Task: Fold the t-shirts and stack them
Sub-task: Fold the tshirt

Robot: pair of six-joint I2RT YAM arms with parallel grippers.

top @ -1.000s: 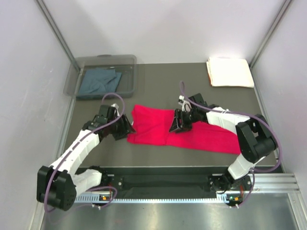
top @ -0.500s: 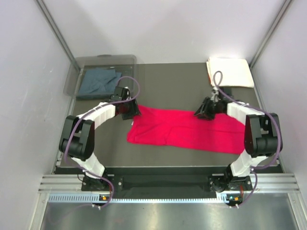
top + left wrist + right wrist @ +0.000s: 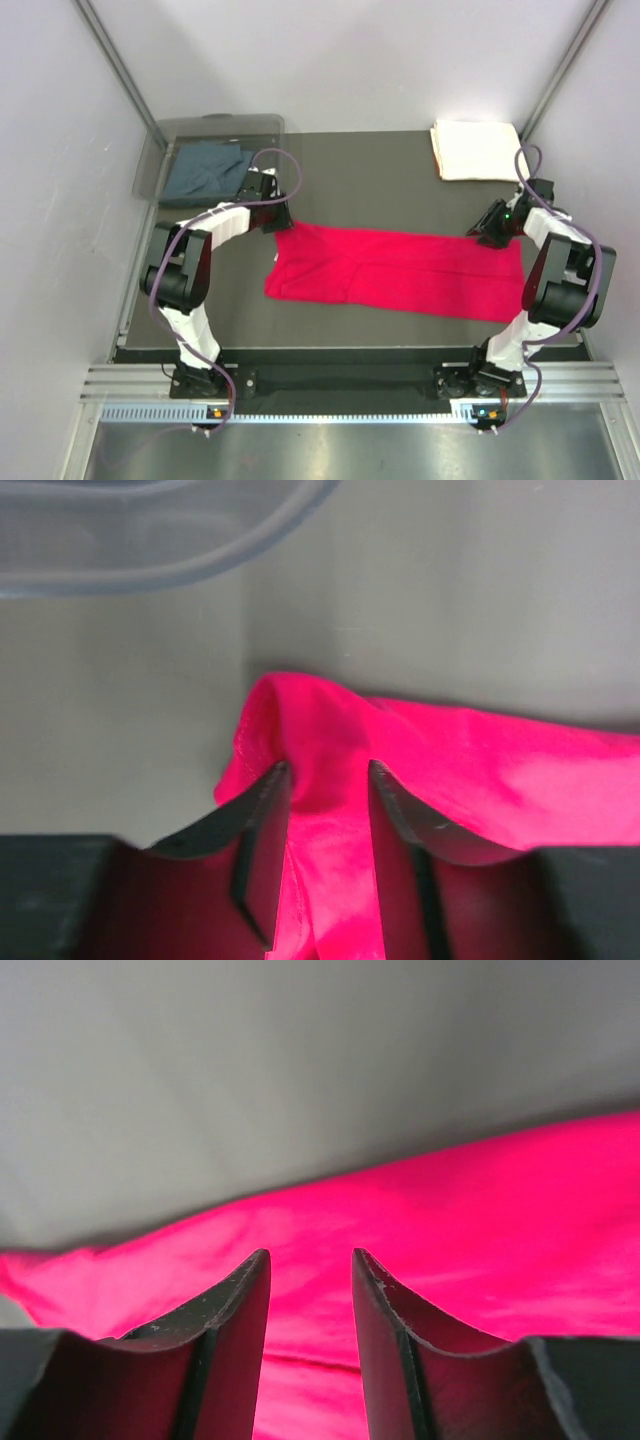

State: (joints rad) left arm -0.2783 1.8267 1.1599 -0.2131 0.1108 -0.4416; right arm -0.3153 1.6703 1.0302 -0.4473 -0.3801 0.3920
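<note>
**Operator:** What is nearest, and what are my grippers doing?

**Describer:** In front of the arm bases, the red t-shirt (image 3: 395, 272) lies spread flat across the middle of the dark table (image 3: 360, 170). Your left gripper (image 3: 328, 770) is at its far left corner, closing on a raised ridge of red cloth. Your right gripper (image 3: 310, 1257) sits at the far right corner with its jaws narrow over flat cloth. I cannot tell whether it has caught any.

**Operator:** How do I do this fold well?

**Describer:** In my judgement, confirm the right pinch first. Then lift both corners together, level, and bring the far edge toward you so that the hem lands square.

**Operator:** And beyond that?

**Describer:** The cream-white t-shirt (image 3: 478, 150) sits folded at the far right corner. The blue-grey t-shirt (image 3: 205, 170) lies in the clear bin (image 3: 222, 124) at the far left.

**Operator:** What has changed?

**Describer:** A second ago your right gripper was nearer the shirt's middle and your left was at its left end. They have since moved to its far corners.
</note>
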